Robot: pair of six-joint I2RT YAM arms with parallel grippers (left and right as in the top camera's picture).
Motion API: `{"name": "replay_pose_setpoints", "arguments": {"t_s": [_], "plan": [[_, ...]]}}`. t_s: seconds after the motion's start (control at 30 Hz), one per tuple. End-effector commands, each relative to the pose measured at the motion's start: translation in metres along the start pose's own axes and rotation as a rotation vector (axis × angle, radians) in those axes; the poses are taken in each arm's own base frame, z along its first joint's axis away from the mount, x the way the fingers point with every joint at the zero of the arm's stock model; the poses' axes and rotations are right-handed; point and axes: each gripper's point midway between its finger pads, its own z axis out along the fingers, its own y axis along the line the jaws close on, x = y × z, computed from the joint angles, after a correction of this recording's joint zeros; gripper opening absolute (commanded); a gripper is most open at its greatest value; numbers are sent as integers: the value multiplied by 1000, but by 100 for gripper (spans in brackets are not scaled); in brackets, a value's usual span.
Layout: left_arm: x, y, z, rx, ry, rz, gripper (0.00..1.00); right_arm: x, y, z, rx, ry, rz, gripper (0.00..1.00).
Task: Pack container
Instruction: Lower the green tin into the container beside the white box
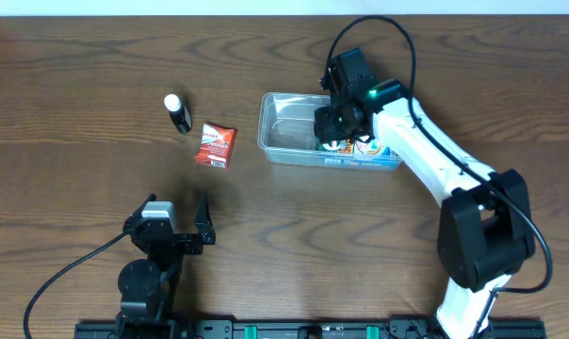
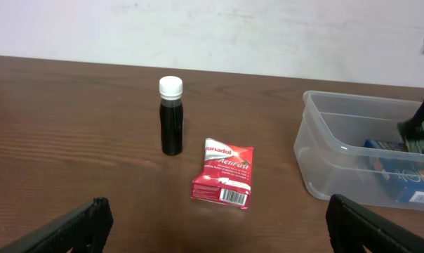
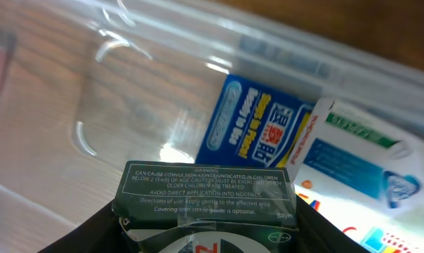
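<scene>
Right end effector (image 1: 339, 124): clamped on dark green box (image 3: 208, 188), in container (image 1: 283, 143) (two cartons (image 3: 248, 125) alongside). Left end effector (image 2: 215, 221): wide, empty. Desk (image 1: 77, 188): red packet (image 1: 215, 146), bottle (image 1: 178, 113).

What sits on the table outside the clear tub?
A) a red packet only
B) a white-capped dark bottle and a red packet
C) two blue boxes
B: the bottle and the red packet sit on the table left of the container, while the right gripper holds a dark green box over it.
</scene>
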Motion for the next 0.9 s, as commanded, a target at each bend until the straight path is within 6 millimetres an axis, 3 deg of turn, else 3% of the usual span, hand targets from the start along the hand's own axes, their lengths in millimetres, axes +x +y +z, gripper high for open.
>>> {"name": "replay_pose_setpoints", "arguments": {"t_s": [0.0, 0.27, 0.4, 0.5, 0.87], "plan": [[14, 0, 3, 5, 32, 13, 98, 0, 3, 4, 10, 12, 13, 47], [14, 0, 3, 6, 32, 13, 98, 10, -2, 5, 32, 51, 16, 50], [14, 0, 3, 6, 32, 13, 98, 10, -3, 5, 37, 52, 16, 66], [14, 0, 3, 5, 32, 13, 98, 10, -3, 5, 37, 51, 16, 72], [14, 0, 3, 5, 32, 13, 98, 4, -4, 4, 39, 29, 16, 67]]}}
